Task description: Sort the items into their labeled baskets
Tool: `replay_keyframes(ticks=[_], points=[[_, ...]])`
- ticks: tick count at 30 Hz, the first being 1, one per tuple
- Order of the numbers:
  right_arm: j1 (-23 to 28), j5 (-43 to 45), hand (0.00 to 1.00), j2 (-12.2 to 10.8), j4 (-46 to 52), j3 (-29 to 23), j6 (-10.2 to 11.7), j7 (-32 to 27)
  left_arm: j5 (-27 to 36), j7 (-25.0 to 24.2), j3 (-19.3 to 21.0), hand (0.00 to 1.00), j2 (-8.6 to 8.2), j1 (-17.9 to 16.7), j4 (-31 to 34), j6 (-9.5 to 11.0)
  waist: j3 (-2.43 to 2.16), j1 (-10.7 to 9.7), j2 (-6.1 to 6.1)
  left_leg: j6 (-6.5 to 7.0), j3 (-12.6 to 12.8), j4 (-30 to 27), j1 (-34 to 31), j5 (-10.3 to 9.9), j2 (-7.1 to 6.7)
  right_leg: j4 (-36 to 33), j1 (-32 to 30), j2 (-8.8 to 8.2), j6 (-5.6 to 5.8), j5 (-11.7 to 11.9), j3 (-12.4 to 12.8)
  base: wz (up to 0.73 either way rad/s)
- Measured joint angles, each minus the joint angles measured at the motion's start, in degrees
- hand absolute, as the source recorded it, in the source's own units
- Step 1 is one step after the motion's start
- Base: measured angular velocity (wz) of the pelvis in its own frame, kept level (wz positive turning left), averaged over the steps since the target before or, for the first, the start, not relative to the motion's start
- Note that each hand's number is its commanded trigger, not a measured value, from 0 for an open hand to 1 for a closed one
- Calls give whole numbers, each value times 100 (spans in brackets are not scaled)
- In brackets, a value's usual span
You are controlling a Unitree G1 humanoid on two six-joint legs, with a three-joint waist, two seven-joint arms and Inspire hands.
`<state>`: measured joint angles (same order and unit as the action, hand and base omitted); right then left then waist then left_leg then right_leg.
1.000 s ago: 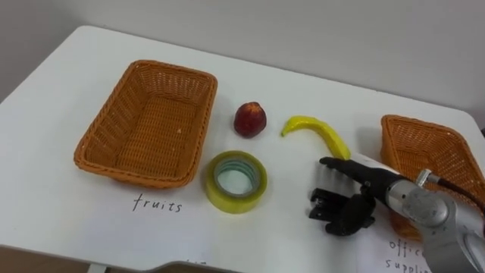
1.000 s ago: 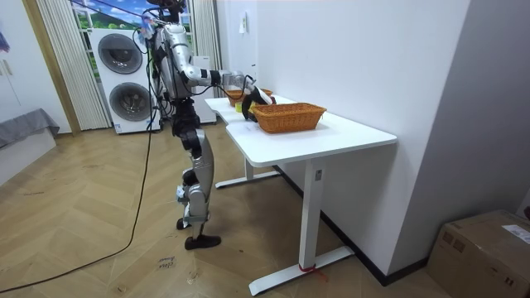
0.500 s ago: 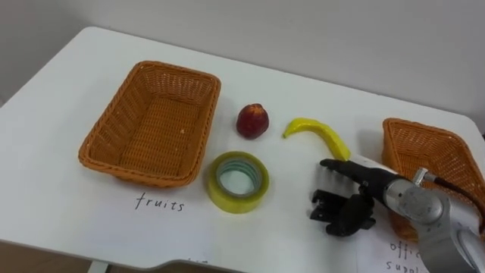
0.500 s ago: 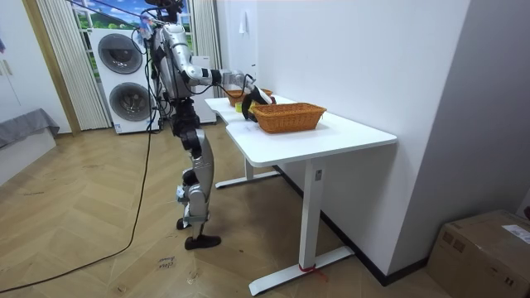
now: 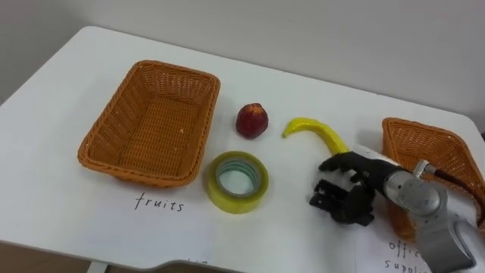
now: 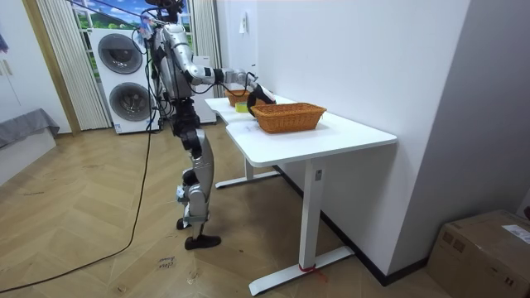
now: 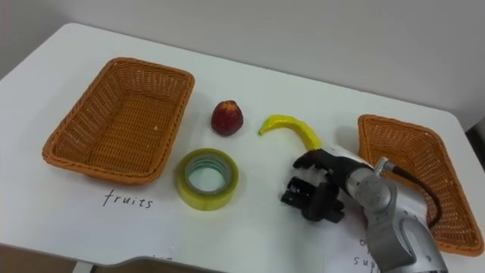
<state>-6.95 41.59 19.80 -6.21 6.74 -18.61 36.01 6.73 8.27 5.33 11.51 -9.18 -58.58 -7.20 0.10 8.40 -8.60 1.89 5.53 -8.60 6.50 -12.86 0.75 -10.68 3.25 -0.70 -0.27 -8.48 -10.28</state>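
Note:
An empty wicker basket (image 5: 95, 140) sits at the table's left with a "fruits" label (image 5: 159, 203) in front of it. A red peach (image 5: 251, 120) and a yellow banana (image 5: 312, 128) lie mid-table. A roll of yellow tape (image 5: 236, 180) lies nearer the front edge. A second wicker basket (image 5: 415, 130) stands at the right. My right hand (image 5: 350, 194) hovers low just in front of the banana's right end. It is open, thumb and loosely bent fingers pointing left, nothing between them.
The white table (image 5: 91, 53) meets a grey wall at the back. In the room view I stand at the table's long front side, arm stretched over it, with stacked washing machines (image 6: 124, 79) behind me.
My right hand has stayed nearly in place and begun to close. The fruit, tape and baskets lie where they were.

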Motion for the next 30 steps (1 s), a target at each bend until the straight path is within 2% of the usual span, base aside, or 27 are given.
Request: replay_keyframes(ticks=[9,25,28,30], points=[[-68,239,100,3,-44,95,-29,-49,0,-7,1,0,-1,59,-9,-2,-2,55,-12,1,0,20,2,-1,0,6,-7,4,0,0,-1,0],[-58,118,100,3,-78,97,-25,-72,32,14,-10,0,3,74,-63,3,-2,93,-8,1,-6,-9,-4,-1,4,3,0,1,0,0,-10,0],[-32,98,100,3,-79,90,-16,-171,51,85,-163,0,16,77,-109,15,0,80,3,1,-16,-20,-5,-1,3,3,12,-3,0,0,-21,0],[46,93,100,-7,47,78,-12,-199,56,159,-217,0,11,76,-109,16,2,-2,31,1,-58,-42,-36,-1,-5,3,12,-9,0,0,-42,9]])
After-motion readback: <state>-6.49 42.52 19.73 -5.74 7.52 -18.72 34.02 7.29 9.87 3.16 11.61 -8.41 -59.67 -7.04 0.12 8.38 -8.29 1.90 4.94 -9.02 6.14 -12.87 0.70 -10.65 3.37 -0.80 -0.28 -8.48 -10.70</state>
